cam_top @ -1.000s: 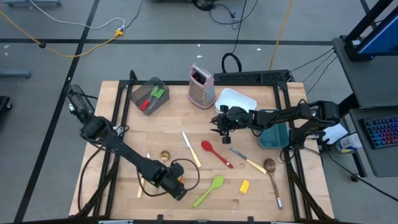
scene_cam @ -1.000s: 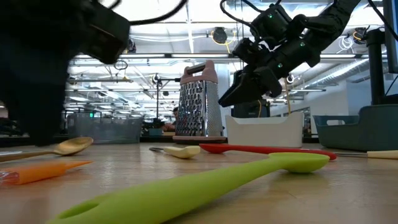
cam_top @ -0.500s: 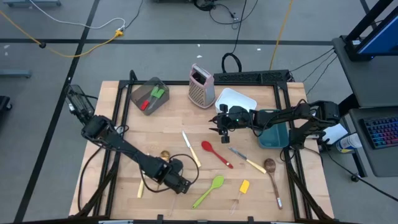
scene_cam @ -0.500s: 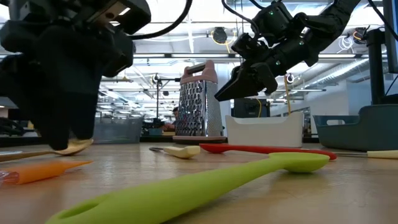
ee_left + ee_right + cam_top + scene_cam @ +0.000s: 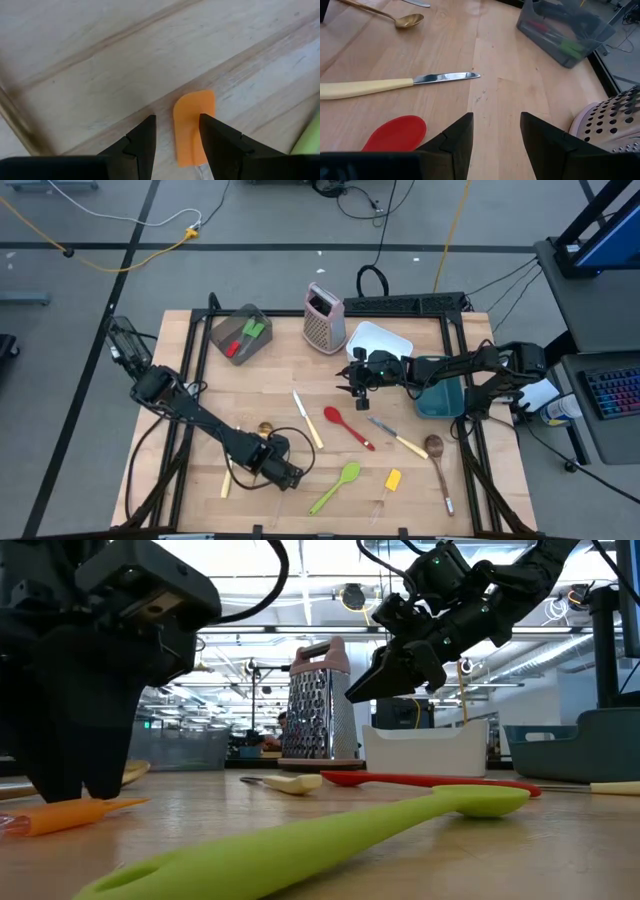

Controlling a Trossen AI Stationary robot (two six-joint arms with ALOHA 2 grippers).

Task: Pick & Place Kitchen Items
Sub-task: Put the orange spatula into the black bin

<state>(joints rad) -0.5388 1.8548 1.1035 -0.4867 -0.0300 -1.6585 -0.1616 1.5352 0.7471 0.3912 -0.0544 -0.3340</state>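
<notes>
An orange mini spatula [image 5: 192, 120] lies flat on the wooden table near its front left. My left gripper [image 5: 176, 135] points down over it, open, with one finger on each side of the blade, low above the table [image 5: 82, 790]. I see no touch. A green spoon [image 5: 337, 485], a yellow spatula [image 5: 392, 480], a red spoon [image 5: 347, 426], three cream-handled knives [image 5: 308, 420] [image 5: 400, 442], a gold spoon [image 5: 265, 428] and a wooden spoon [image 5: 438, 465] lie flat on the table. My right gripper [image 5: 352, 388] hangs open above the table's middle, behind the red spoon's bowl [image 5: 395, 134].
A metal grater with pink trim [image 5: 323, 318] stands at the far middle. A grey container [image 5: 240, 335] holding red and green utensils stands at the far left. A white container [image 5: 380, 340] and a teal one [image 5: 440, 395] stand at the right. Bare wood lies between the utensils.
My left gripper has come down toward the orange spatula and rolled about its own pointing line, so its fingers now stand close above the table on either side of the blade. The utensils have kept their places.
</notes>
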